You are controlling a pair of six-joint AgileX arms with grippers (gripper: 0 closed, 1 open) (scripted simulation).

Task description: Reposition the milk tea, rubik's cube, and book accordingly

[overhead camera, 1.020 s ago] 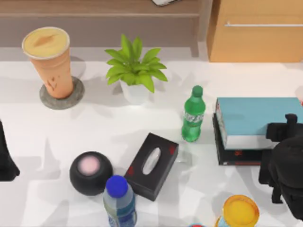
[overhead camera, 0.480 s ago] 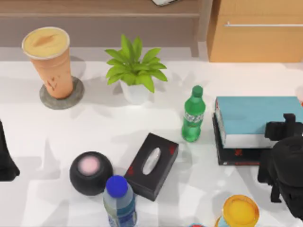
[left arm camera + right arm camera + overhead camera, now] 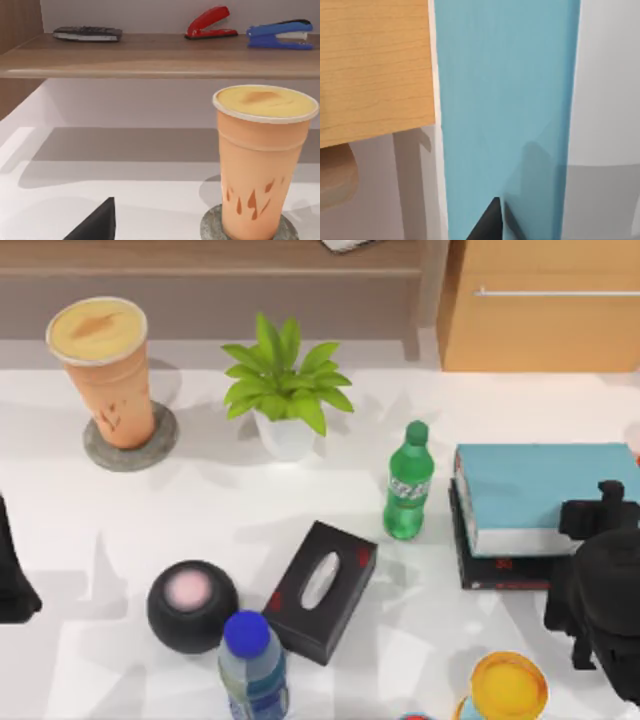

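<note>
The milk tea stands upright on a grey coaster at the back left; the left wrist view shows the milk tea close up. My left gripper is parked at the table's left edge, well in front of the cup. At the right, the teal book lies on a thin black book. My right gripper hovers over the teal book's front right part, and the book's cover is close under the right wrist camera. The rubik's cube is out of view.
A green bottle stands just left of the books. A potted plant, black tissue box, black sphere and blue-capped bottle crowd the middle. A yellow-orange round-topped thing sits front right; a wooden cabinet stands behind.
The right arm has edged very slightly to the left over the books. The teal book has also shifted very slightly. Nothing else has moved.
</note>
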